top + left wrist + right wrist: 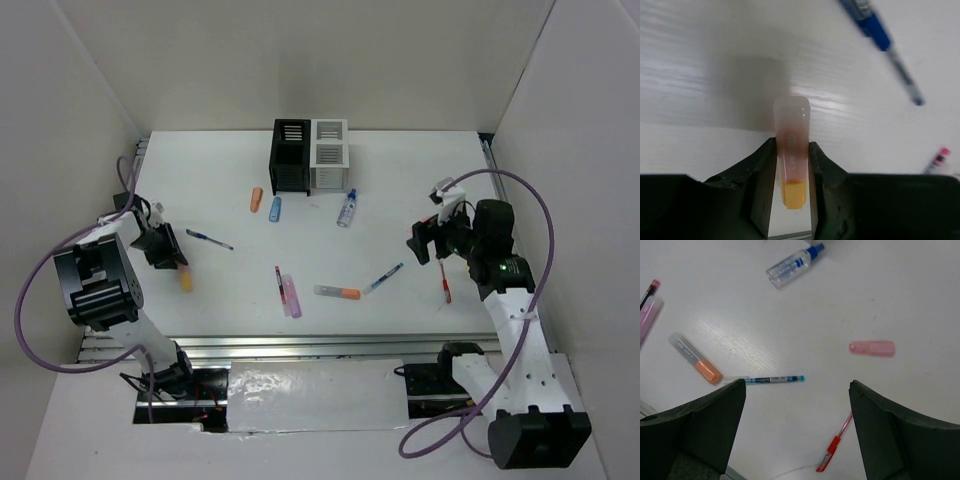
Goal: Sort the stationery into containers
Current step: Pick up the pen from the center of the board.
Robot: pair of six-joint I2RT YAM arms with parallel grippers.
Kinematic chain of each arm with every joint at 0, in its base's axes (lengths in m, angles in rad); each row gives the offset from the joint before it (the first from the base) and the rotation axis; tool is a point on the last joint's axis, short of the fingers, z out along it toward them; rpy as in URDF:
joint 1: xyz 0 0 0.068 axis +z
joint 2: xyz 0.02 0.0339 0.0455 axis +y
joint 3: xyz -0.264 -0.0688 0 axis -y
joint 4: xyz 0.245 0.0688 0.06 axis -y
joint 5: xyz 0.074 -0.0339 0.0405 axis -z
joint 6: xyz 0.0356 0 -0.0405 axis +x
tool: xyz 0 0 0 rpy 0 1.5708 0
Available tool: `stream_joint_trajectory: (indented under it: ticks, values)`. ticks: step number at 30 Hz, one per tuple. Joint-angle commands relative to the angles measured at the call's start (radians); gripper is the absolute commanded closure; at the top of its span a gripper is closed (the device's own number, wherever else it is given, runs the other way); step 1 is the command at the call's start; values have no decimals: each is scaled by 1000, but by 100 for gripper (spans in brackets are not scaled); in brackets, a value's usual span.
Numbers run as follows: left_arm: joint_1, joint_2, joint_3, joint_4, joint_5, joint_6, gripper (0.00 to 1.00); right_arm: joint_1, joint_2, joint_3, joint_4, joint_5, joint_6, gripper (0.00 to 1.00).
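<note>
My left gripper (792,145) is shut on a yellow marker (791,150) with a clear cap; both jaws press its sides, and it is just above the table at the left (185,279). A blue pen (885,45) lies just beyond it. My right gripper (797,385) stands wide open above the table at the right (425,245), holding nothing. Below it lie a red pen (836,446), a thin blue pen (772,379), a pink marker (871,348), an orange marker (696,365) and a clear blue-capped tube (790,267). The black container (290,155) and the white container (329,153) stand joined at the back.
An orange marker (256,200) and a blue marker (275,208) lie in front of the containers. A red pen (278,283) and a purple marker (291,296) lie near the front middle. White walls close in the left, right and back.
</note>
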Motion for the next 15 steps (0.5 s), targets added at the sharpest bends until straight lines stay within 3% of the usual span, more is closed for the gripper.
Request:
stream_joint_trajectory:
  ticks: [1, 6, 9, 12, 15]
  values:
    - [-7, -23, 89, -32, 262, -71, 83, 128, 19, 100, 67, -12, -140, 10]
    - [-53, -32, 209, -149, 457, -94, 90, 410, 38, 115, 171, 18, -350, 9]
    - [-88, -52, 209, -189, 506, -100, 92, 561, 41, 72, 251, -14, -648, 9]
    - [-129, -81, 186, -218, 520, -106, 91, 674, 71, 26, 346, -47, -837, 12]
    - [-181, -121, 168, -230, 502, -116, 92, 765, 160, 47, 446, -83, -918, 18]
